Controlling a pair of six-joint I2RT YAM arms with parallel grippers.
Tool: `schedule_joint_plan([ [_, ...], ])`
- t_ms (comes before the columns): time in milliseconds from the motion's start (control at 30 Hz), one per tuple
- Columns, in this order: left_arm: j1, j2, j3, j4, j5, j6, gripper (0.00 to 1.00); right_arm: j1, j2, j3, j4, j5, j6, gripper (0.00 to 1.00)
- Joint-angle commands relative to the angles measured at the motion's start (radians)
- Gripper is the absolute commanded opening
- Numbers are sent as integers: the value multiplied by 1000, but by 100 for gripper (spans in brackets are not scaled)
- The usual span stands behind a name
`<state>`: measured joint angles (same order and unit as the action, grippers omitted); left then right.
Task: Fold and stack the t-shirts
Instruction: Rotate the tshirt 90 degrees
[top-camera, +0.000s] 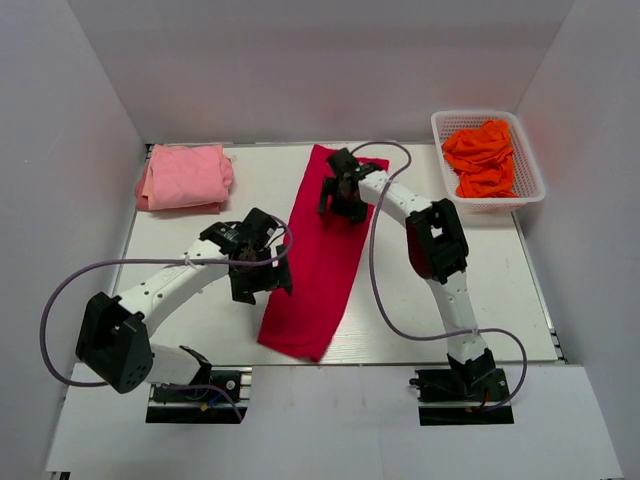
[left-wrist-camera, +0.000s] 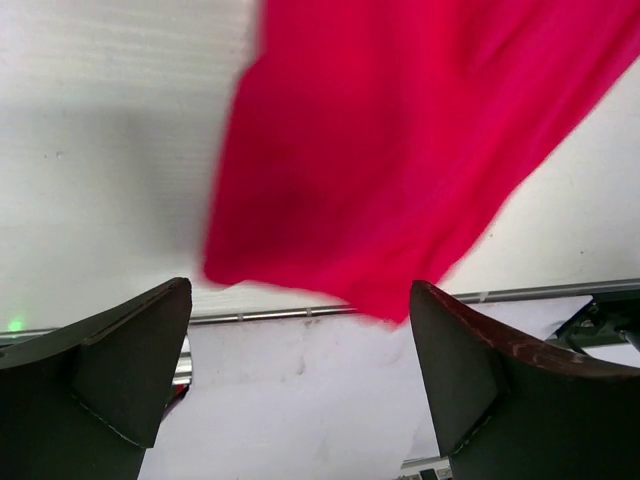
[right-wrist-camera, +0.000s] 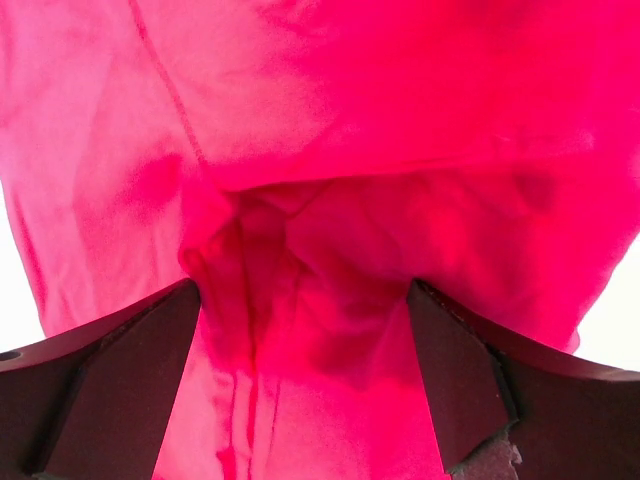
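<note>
The crimson-red t-shirt (top-camera: 318, 262) lies folded into a long strip down the middle of the table, its near end reaching the table's front edge. My left gripper (top-camera: 262, 268) is open at the strip's left edge; in the left wrist view the shirt's near end (left-wrist-camera: 400, 170) shows beyond the empty jaws. My right gripper (top-camera: 344, 200) is open, low over the strip's far part; bunched red cloth (right-wrist-camera: 300, 300) lies between its spread fingers. A folded light pink t-shirt (top-camera: 185, 177) lies at the far left. Orange t-shirts (top-camera: 484, 157) are heaped in a basket.
A white mesh basket (top-camera: 530, 172) stands at the far right of the table. White walls enclose the table on three sides. The table's front metal rail (left-wrist-camera: 300, 314) runs below the shirt's near end.
</note>
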<state>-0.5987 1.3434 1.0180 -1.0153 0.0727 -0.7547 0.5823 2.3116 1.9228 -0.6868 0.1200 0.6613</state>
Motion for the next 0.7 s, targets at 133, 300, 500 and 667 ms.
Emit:
schedule_joint_plan([
  [133,0,69,25,6,10,38,100,-191,227,317,-2,-22,-308,90],
  [300,0,100,-18,96,54,38,100,-191,125,322,128,-229,-506,90],
  [500,-18,187,-3,234,84,38,99,-153,-205,141,219,-316,-575,90],
  [667,-64,217,7,328,102,38,93,-144,-464,-164,243,-229,-485,90],
])
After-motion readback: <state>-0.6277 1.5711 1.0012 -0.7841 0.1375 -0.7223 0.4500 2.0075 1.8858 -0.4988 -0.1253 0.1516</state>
